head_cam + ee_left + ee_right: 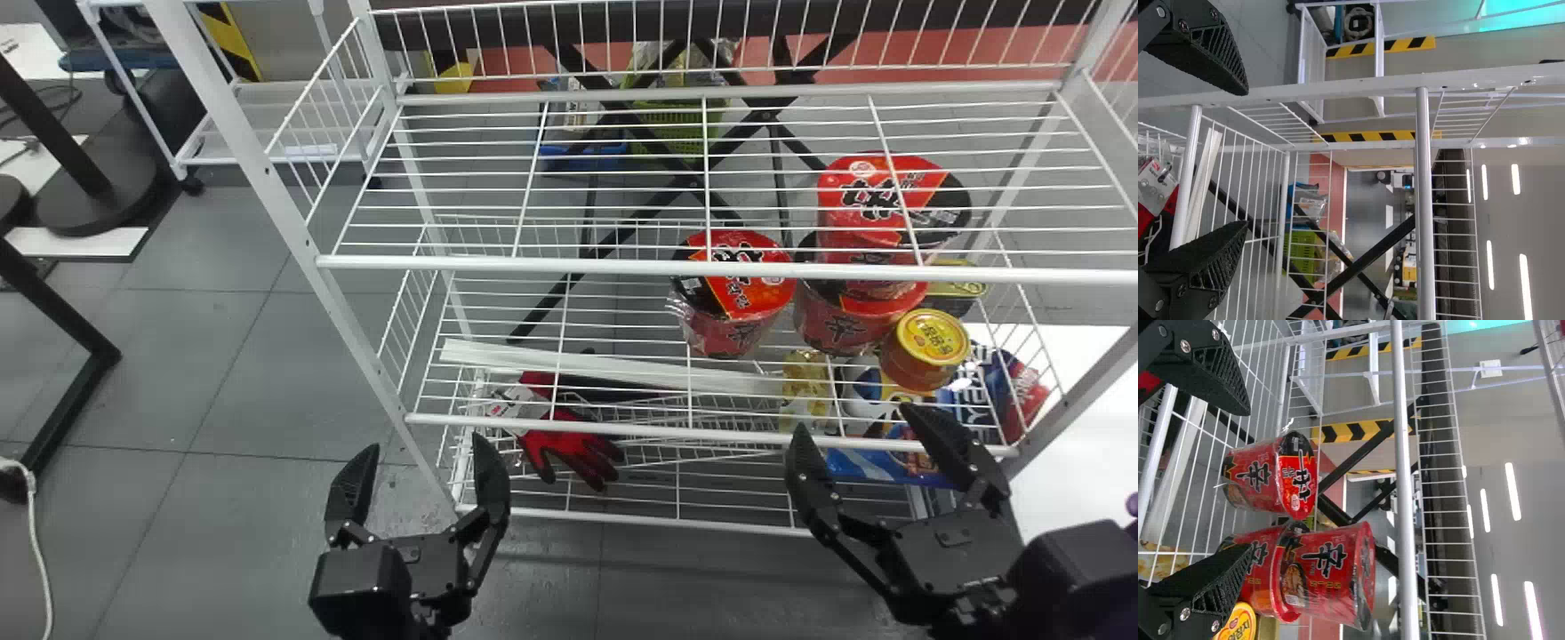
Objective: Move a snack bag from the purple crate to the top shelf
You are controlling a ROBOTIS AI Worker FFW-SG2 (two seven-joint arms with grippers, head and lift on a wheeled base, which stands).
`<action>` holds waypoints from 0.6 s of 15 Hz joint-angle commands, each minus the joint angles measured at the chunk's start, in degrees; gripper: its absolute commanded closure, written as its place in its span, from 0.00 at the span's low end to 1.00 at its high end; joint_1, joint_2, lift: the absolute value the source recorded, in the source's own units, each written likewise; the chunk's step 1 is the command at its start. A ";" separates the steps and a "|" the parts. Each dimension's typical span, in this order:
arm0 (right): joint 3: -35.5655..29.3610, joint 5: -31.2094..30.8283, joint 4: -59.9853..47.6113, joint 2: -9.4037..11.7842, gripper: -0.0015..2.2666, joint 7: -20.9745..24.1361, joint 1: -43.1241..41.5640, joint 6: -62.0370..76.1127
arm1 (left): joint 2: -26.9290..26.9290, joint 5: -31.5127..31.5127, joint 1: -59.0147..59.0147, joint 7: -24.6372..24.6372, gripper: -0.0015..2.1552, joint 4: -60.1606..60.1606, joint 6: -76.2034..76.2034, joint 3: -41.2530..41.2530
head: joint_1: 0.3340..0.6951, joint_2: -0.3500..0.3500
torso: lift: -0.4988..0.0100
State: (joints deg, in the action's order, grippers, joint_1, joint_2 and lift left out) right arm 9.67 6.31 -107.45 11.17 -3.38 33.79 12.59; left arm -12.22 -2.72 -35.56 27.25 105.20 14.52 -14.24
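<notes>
In the head view, my left gripper (418, 452) stands open before the rack's lower left, and my right gripper (856, 427) stands open before its lower right. Nothing is between either pair of fingers. The top shelf (569, 265) is a white wire rack level above and beyond both. A small purple piece (1132, 505) shows at the right edge; whether it belongs to the crate I cannot tell. In the left wrist view the open left gripper (1245, 158) faces the rack, as does the open right gripper (1249, 480) in the right wrist view, near red noodle cups.
Red noodle cups (733, 289) and a yellow-lidded tub (929, 348) stand on the middle level. Below lie red gloves (573, 444) and colourful packages (982, 391) at the right. The rack's white left post (333, 298) rises beyond my left gripper.
</notes>
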 commanded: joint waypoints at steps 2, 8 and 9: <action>-0.53 -0.33 -3.29 0.34 0.05 3.82 1.80 -1.66 | 0.00 -0.09 0.40 0.00 0.06 -0.52 0.11 -0.08 | 1.00 0.65 | 0.09; -19.16 17.42 -34.58 2.80 0.05 1.45 8.13 -58.78 | -0.18 -0.18 0.75 0.62 0.06 -1.67 -0.07 0.44 | 1.00 0.54 | 0.09; -24.70 22.87 -38.97 2.80 0.05 1.45 8.75 -67.05 | -0.18 -0.27 1.10 0.53 0.06 -2.19 0.11 0.36 | 1.00 0.53 | 0.09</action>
State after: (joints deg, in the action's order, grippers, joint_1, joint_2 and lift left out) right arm -8.13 23.01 -139.36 13.89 -1.93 41.26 -41.12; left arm -12.38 -2.87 -34.85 27.87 103.67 14.39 -13.85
